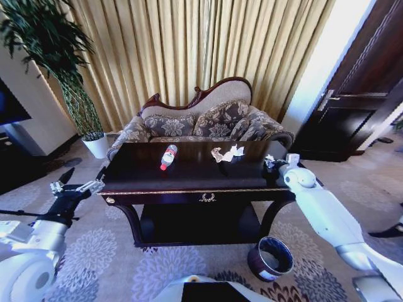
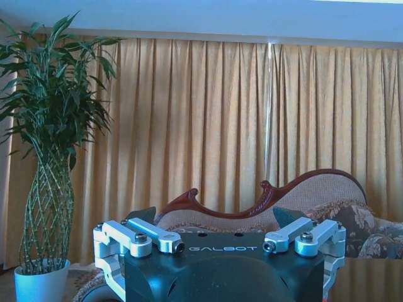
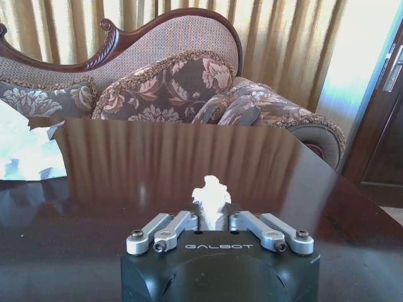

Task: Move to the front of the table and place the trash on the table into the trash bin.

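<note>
Carpet with a pale flower pattern lies nearest me, and on it, by my right arm, stands the trash bin [image 1: 271, 258], dark and round, apart from the bench [image 1: 189, 179] and in front of its right leg.

My right end effector [image 1: 272, 165] is at the right edge of the bench top. Its wrist view shows what the head view cannot: a small white scrap of paper [image 3: 211, 200] sits between the fingertips, the linkages drawn in narrow around it, low over the glossy dark wood. I hold that scrap pinched. The same view catches a larger white crumpled mass [image 3: 25, 151] at the far side of the frame, lying on the bench.

My left end effector [image 1: 75, 186] hangs off the left corner of the bench, above the carpet, touching nothing. From the wrist camera its finger links [image 2: 154, 236] are spread wide apart, with nothing between them.

Farther out on the bench top the head view gives the bottle [image 1: 168, 156], on its side with red label and red cap, left of centre, and the paper wad [image 1: 227, 153] right of centre, well apart from the bottle.

Beyond the bench stands the sofa [image 1: 201, 123] with patterned cushions, then the gold curtains [image 1: 189, 44]. The plant [image 2: 47, 157] in its white pot rises at the left.
</note>
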Robot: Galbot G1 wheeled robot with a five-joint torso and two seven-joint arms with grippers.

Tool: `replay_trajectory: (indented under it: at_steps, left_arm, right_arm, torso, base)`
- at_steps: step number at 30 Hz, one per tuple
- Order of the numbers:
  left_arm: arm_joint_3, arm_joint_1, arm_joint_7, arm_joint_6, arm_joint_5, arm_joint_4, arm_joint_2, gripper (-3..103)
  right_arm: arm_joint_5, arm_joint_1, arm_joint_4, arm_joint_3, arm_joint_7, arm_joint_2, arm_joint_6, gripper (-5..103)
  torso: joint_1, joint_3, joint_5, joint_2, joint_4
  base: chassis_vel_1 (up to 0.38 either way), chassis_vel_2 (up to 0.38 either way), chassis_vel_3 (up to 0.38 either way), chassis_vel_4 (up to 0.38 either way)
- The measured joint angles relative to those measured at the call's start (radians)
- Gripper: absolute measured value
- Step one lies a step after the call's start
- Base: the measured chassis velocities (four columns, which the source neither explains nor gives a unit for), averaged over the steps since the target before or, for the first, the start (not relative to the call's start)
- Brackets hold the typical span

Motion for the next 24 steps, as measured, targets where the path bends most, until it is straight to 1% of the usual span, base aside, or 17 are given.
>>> replay_trajectory:
  at_steps: [2,3,4,5,6,7,12,15,18,19,21,24]
  left_arm:
    - [0.0,0.0,0.0,0.0,0.0,0.0,0.0,100]
    - [0.0,0.0,0.0,0.0,0.0,0.0,0.0,100]
    - [0.0,0.001,0.0,0.0,0.0,-0.001,0.0,100]
    - [0.0,0.001,0.0,0.0,0.0,-0.001,0.0,100]
    - [-0.001,0.001,0.0,-0.001,0.0,-0.003,0.0,100]
    - [-0.001,0.001,0.0,-0.001,0.0,-0.004,0.0,100]
    - [-0.001,0.002,-0.007,-0.001,-0.001,-0.01,0.0,100]
    - [-0.001,0.001,-0.01,-0.001,-0.002,-0.011,0.0,100]
    - [0.0,0.001,-0.012,0.0,-0.003,-0.011,0.001,100]
    - [0.0,0.001,-0.012,0.0,-0.003,-0.011,0.001,100]
    - [0.001,0.001,-0.013,0.0,-0.004,-0.011,0.001,100]
    - [0.0,0.003,-0.015,0.0,-0.004,-0.011,-0.002,100]
  right_arm:
    - [-0.001,-0.007,0.005,0.003,0.0,-0.001,0.001,11]
    - [-0.001,-0.007,0.005,0.003,0.0,-0.001,0.001,11]
    - [-0.002,-0.012,0.008,0.004,0.0,-0.002,0.002,5]
    - [-0.003,-0.014,0.009,0.005,0.0,-0.003,0.003,5]
    - [-0.005,-0.017,0.011,0.007,-0.001,-0.003,0.003,2]
    - [-0.006,-0.021,0.013,0.01,-0.001,-0.004,0.004,1]
    - [-0.006,-0.029,0.022,0.018,-0.001,-0.005,0.005,1]
    - [0.025,-0.04,0.04,0.033,-0.002,-0.005,0.016,1]
    - [0.122,-0.077,0.129,0.085,-0.004,-0.002,0.061,1]
    - [0.122,-0.077,0.129,0.085,-0.004,-0.002,0.061,1]
    - [0.154,-0.118,0.211,0.128,-0.005,-0.001,0.076,1]
    - [0.193,-0.214,0.368,0.217,-0.006,-0.008,0.087,1]
  torso:
    - [0.0,0.0,0.0,0.0,0.0]
    - [0.0,0.0,0.0,0.0,0.0]
    - [0.0,0.0,0.0,0.0,-0.0001]
    - [0.0,0.0,0.0,0.0,-0.0001]
    - [0.0,0.0,0.0,0.0,-0.0001]
    - [0.0,0.0,0.0,0.0,-0.0001]
    - [0.0,0.0,0.0,0.0,0.0]
    - [0.0,0.0,0.0001,0.0,0.0]
    - [0.0,0.0,0.0,0.0,0.0]
    - [0.0,0.0,0.0,0.0,0.0]
    - [0.0,0.0,0.0,0.0,0.0004]
    - [0.0,0.0,-0.0005,0.0,0.0]
  base:
    - [0.0,0.0,0.0,0.0]
    - [0.0,0.0,0.0,0.0]
    - [0.0,0.0,0.0,0.0]
    - [0.0,0.0,0.0,0.0]
    - [0.0,0.0,0.0,0.0]
    - [0.0,0.0,0.0,0.0]
    - [0.0,0.0,0.0,0.0]
    - [0.0,0.0,0.0,0.0]
    - [0.0,0.0,0.0,0.0]
    - [0.0,0.0,0.0,0.0]
    - [0.0,0.0,0.0,0.0]
    - [0.0,0.0,0.0,0.0]
